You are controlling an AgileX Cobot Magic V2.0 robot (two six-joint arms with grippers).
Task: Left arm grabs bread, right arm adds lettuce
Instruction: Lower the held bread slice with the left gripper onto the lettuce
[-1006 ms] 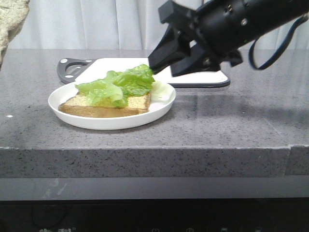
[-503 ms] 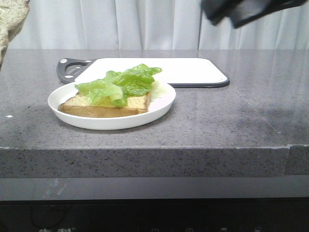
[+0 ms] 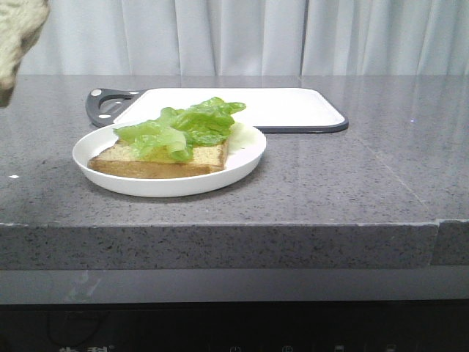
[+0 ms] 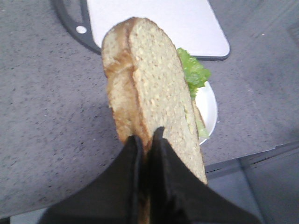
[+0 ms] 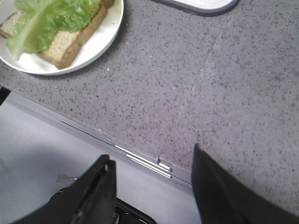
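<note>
My left gripper is shut on the bread, a thick slice with a brown crust, held on edge in the air above the counter. Its corner shows at the far left top of the front view. The lettuce lies on a thinner, flatter slice on the white plate. It also shows in the right wrist view and past the bread in the left wrist view. My right gripper is open and empty over the counter's front edge, out of the front view.
A white cutting board with a dark rim and handle lies behind the plate. The grey stone counter ends in a front edge with a drop below it. White curtains hang at the back.
My right arm has risen from beside the lettuce and left the front view. The lettuce stays on the slice on the plate. The held bread at the top left has shifted slightly.
</note>
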